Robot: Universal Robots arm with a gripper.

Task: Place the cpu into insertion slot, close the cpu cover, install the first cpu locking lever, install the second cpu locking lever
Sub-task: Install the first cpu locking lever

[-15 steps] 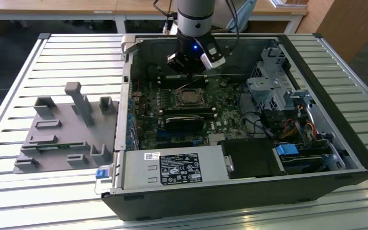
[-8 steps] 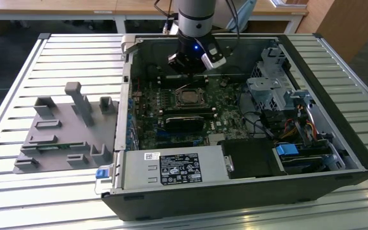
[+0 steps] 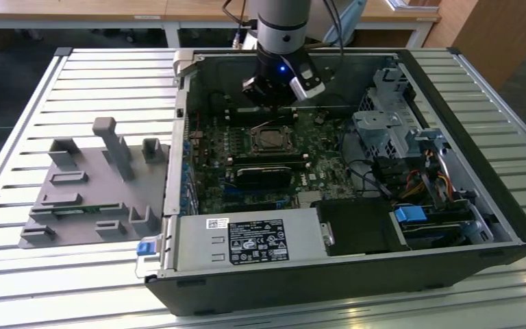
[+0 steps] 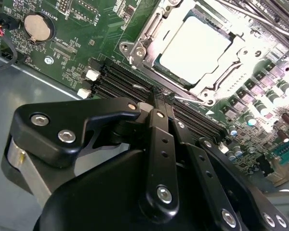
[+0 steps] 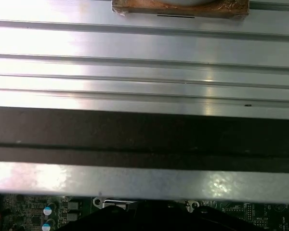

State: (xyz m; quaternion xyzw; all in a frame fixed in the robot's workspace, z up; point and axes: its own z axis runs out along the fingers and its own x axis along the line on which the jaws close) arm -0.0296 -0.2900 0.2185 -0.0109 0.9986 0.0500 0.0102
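Observation:
The cpu lies flat in the insertion slot on the green board, its pale metal top facing up. The silvery cpu cover is down around it as a frame. My gripper is shut, hanging just behind the socket in the exterior view. Its fingertips meet at a thin wire cpu locking lever beside the socket's edge. I cannot tell whether the wire is pinched or only touched. A second wire lever runs along another side of the socket.
The open computer case lies on a slatted metal table. Long black memory slots run right under the fingers, and a coin battery sits nearby. A grey parts fixture stands at the exterior view's left.

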